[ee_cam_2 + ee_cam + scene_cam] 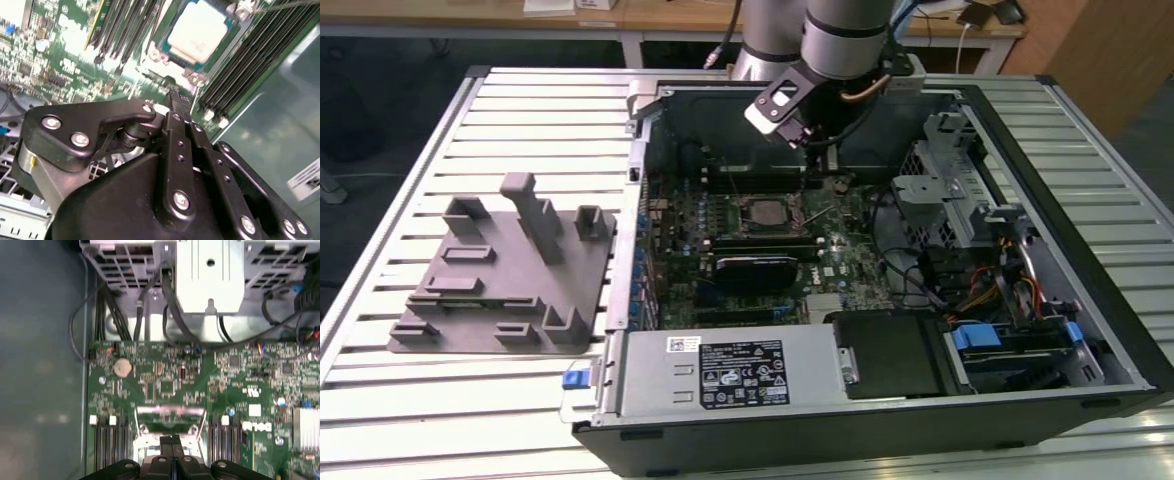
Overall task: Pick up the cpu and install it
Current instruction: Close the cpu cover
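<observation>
Your claw [172,441] was pinched shut, holding nothing, just over the green board [165,375]. I think the chip [197,31] was already put in, so any next move called for gentle care. It sat in its socket [200,63] near the claw tips, square and silvery-white on top.

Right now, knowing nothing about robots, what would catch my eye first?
An open computer case on a slatted metal table, with the robot's gripper reaching down over its green circuit board. In the second wrist view a silvery chip lies flat on that board, just ahead of the gripper. A grey plastic block sits at the exterior view's left.
</observation>
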Action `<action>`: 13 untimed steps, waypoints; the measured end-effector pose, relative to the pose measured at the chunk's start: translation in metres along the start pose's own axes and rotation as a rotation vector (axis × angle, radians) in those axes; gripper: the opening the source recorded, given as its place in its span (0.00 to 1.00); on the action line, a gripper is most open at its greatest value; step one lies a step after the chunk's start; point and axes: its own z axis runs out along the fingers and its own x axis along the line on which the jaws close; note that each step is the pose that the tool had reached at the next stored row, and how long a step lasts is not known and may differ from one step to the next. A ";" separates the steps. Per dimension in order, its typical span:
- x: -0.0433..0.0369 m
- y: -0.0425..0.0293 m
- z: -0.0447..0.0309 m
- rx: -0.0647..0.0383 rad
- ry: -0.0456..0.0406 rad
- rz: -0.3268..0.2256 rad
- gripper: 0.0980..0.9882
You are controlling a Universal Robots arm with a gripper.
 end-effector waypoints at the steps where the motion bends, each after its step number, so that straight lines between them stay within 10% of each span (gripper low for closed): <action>1: 0.0000 0.0013 0.0000 0.000 0.0000 0.000 0.01; 13: 0.0002 0.0020 -0.0041 0.000 0.0001 0.000 0.01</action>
